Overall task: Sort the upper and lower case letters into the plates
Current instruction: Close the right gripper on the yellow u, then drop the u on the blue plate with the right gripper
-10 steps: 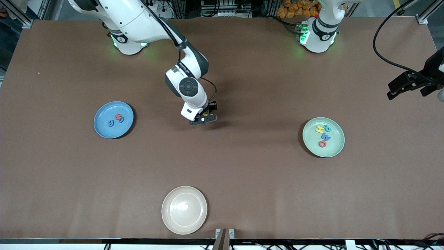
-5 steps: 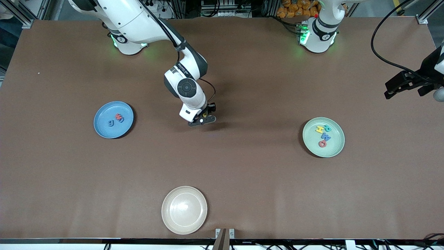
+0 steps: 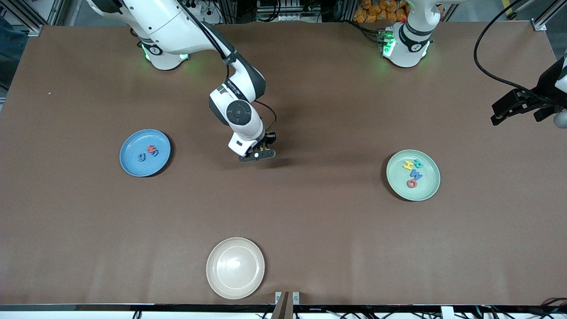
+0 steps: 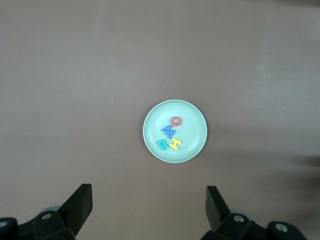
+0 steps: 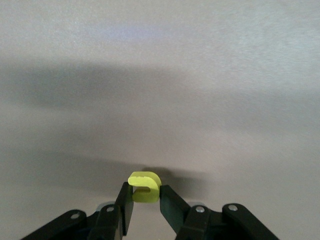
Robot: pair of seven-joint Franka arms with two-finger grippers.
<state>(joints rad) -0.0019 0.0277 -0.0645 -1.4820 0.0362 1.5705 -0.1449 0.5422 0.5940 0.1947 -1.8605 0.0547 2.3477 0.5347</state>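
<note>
My right gripper [image 3: 258,153] is low at the table's middle, shut on a yellow u [image 5: 145,185] that stands on edge between its fingers [image 5: 126,200]. The sky blue plate [image 3: 128,165] toward the right arm's end holds a red w [image 3: 152,149], a blue g [image 3: 141,157] and a dark blue letter. The mint green plate [image 3: 429,186] toward the left arm's end holds a yellow H [image 4: 174,144], a teal R [image 4: 163,145], a blue M [image 4: 169,132] and a red Q [image 4: 176,121]. My left gripper [image 4: 149,205] waits open, high up past that plate [image 4: 196,145].
A cream-white plate [image 3: 235,267] with nothing in it sits near the table's front edge. A black cable [image 3: 487,71] hangs above the left arm's end of the table. Brown tabletop lies between the plates.
The right gripper's fingers have closed in on the yellow u, and it shifted slightly toward the right arm's end. The left gripper moved a little.
</note>
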